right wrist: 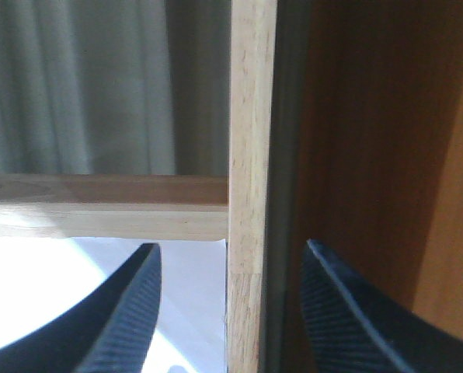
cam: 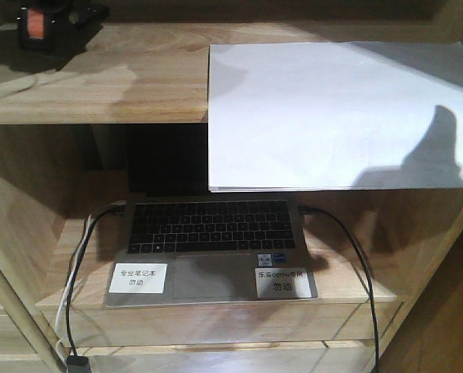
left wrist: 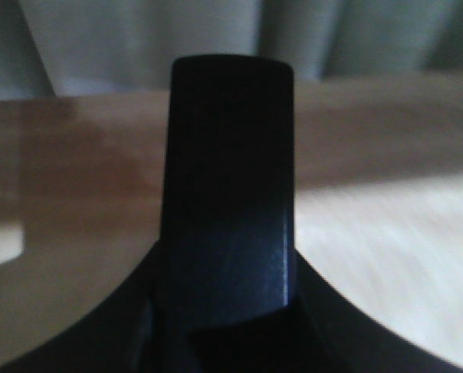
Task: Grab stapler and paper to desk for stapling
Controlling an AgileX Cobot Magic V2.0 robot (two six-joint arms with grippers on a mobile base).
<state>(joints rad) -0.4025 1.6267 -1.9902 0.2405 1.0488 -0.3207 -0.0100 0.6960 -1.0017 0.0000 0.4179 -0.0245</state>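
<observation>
1. The step in hand looks like the carrying of the stapler. The sheet lies flat on the upper board of the desk (cam: 99, 85), not yet taken, its near edge hanging past the board's front above a laptop (cam: 216, 241)
2. The stapler (cam: 37, 23), black with an orange patch, is held in the left gripper above the left of that board, well apart from the paper
3. The right fingers (right wrist: 130, 311) are spread and empty, a wooden upright (right wrist: 251, 155) standing between them and the paper's white corner low on their left
4. The left fingers (left wrist: 348, 334) show only as a blurred dark mass around one central slab, the stapler, which they are clenched on
5. The next move likely calls for the right fingers to shift left, off the upright, and pinch the overhanging edge from above and below
6. Room is tight by the upright and side panel. Bare board lies open between stapler and paper, while the laptop and its cables (cam: 356, 256) sit below the overhang
</observation>
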